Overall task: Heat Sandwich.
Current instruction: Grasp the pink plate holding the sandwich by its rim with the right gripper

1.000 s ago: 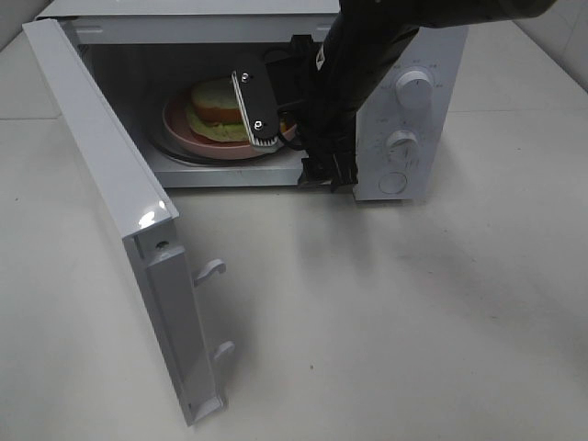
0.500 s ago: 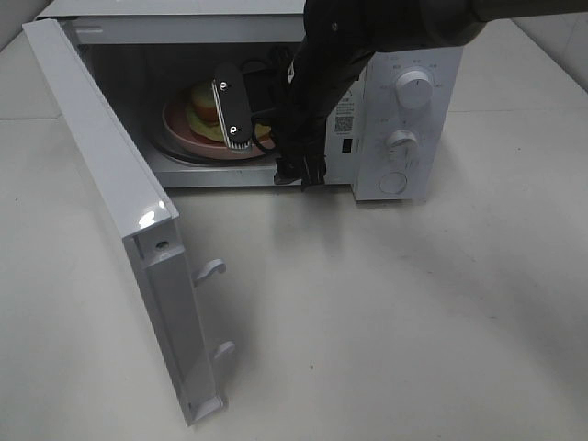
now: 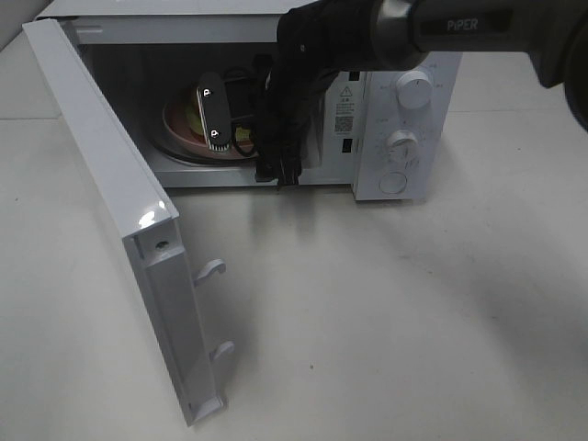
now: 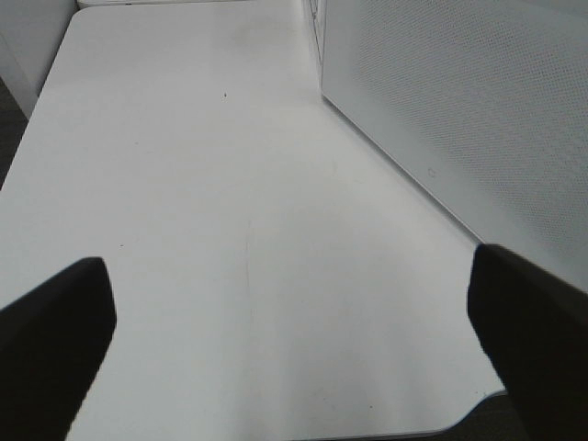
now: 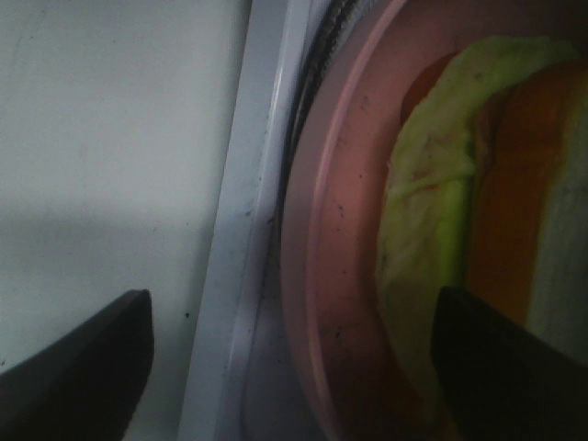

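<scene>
Right gripper [image 3: 228, 124] has swung left across the open microwave [image 3: 404, 110] mouth, in front of the pink plate [image 3: 175, 129]. Left wrist: left gripper [image 4: 287, 276] spread, empty, over bare surface [image 4: 184, 138]. Right wrist: fingers spread wide, pinching nothing; sandwich [image 5: 459, 202] sits on the plate inside. Placing looks done; next, withdraw clear, then shut the door [image 3: 110, 184].

A matte white table [image 3: 413, 322] fills the view under soft, even light; beyond its edge, perhaps dark floor [image 4: 7, 138].
</scene>
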`<state>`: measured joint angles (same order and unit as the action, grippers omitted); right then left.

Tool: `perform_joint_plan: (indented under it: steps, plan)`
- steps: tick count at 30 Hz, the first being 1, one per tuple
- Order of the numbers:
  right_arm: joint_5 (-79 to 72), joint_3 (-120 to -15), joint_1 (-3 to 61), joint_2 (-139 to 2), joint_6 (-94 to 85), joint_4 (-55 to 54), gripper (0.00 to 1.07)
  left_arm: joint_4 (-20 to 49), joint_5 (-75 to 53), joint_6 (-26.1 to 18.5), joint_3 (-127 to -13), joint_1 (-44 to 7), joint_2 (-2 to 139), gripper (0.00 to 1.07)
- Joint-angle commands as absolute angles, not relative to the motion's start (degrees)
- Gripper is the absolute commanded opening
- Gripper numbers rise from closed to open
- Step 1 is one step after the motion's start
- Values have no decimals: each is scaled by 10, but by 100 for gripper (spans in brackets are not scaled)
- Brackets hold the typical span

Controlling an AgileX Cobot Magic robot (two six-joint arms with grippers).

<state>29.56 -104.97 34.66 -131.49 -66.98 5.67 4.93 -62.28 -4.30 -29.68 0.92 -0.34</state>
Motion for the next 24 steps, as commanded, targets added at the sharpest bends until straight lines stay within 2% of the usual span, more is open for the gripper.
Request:
perform_joint_plan:
  steps: [1, 12, 16, 17, 18, 19, 20, 21, 22, 23, 24]
  plan:
    - [299, -1077, 348, -1338, -663, 54, 78, 54, -614, -41, -297, 10, -11, 100]
    - [299, -1089, 348, -1357, -662, 54, 77, 53, -614, -41, -297, 10, -11, 100]
    - [309, -1089, 348, -1359, -632, 54, 58, 53, -614, -41, -297, 10, -11, 100]
    - [309, -1089, 348, -1359, -632, 54, 58, 53, -614, -41, -297, 10, -11, 100]
    - [318, -1089, 348, -1359, -624, 54, 43, 53, -614, -41, -297, 10, -11, 100]
    - [324, -1089, 348, -1359, -618, 54, 32, 53, -614, -41, -297, 10, -11, 100]
    - [328, -1089, 348, -1359, -611, 52, 24, 53, -614, -41, -297, 10, -11, 100]
    - [328, -1089, 348, -1359, -611, 52, 24, 53, -614, -41, -297, 10, -11, 100]
    - [337, -1088, 348, -1359, -598, 48, 6, 53, -614, -41, -297, 10, -11, 100]
    - [341, -1087, 348, -1359, -594, 47, 0, 53, -614, -41, -297, 10, -11, 100]
    - [343, -1087, 348, -1359, -594, 46, 0, 53, -614, -41, -297, 10, -11, 100]
